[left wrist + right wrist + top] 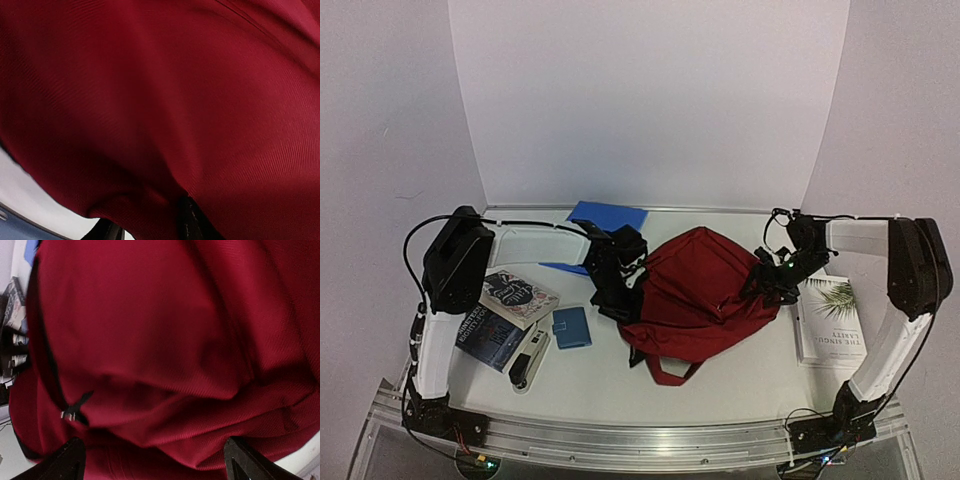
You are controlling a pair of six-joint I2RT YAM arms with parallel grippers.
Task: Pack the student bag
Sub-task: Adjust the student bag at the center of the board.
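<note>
Student bag [705, 290], dark red, rumpled, sits on the table [740, 385], swamping both wrist views. Left gripper [617, 283] at its left edge, jaws hidden, can't tell. Right gripper [155, 460] at its right, spread wide against the fabric.

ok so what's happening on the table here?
Both arms are at the student bag, which lies mid-table. The left gripper is pressed against its left side; red fabric fills that wrist view, so whether it grips cloth is unclear. The right gripper sits at the bag's right side, jaws wide open. Two books, a blue case and a stapler-like tool lie to the left, a white book to the right, all outside the bag.
</note>
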